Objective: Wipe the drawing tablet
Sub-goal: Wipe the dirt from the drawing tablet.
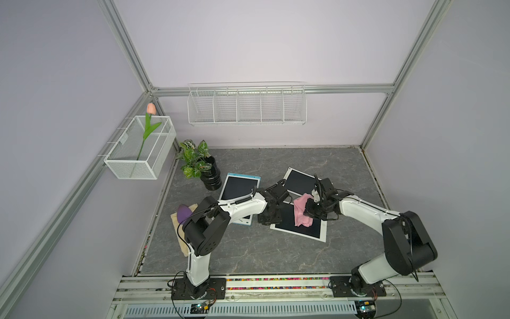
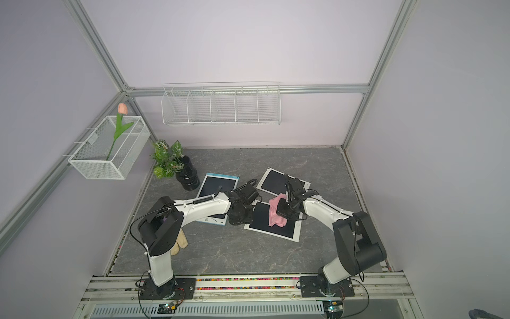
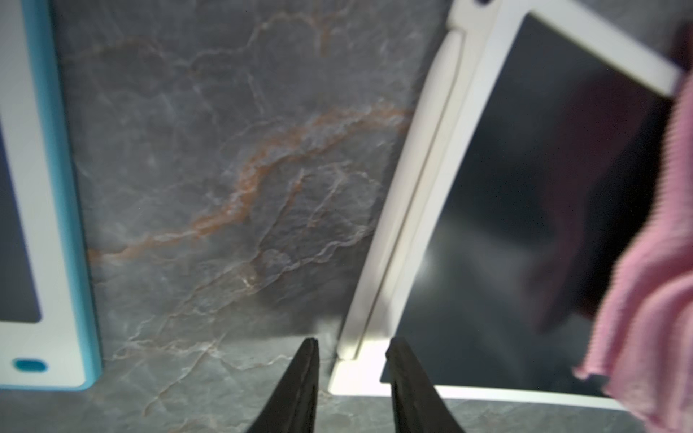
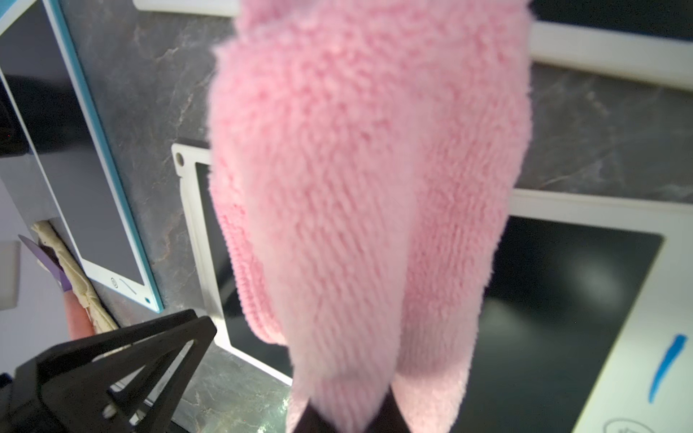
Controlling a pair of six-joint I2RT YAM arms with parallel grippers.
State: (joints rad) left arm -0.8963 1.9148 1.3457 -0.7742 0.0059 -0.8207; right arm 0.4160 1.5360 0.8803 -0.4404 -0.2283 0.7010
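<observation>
A white-framed drawing tablet (image 1: 287,222) with a dark screen lies flat at the middle of the grey stone table, seen in both top views (image 2: 260,218). My right gripper (image 4: 348,412) is shut on a fluffy pink cloth (image 4: 367,187), which hangs down onto the tablet's screen (image 4: 562,300) in a top view (image 1: 300,211). My left gripper (image 3: 352,345) is low at the tablet's left edge (image 3: 397,232). Its jaws stand a little apart astride the frame's corner, one finger over the table and one over the screen.
A blue-framed tablet (image 1: 237,187) lies under my left arm and a second white tablet (image 1: 299,181) lies behind the cloth. A potted plant (image 1: 209,176) stands at the back left. A beige cloth with a purple piece (image 1: 183,214) lies by the left edge.
</observation>
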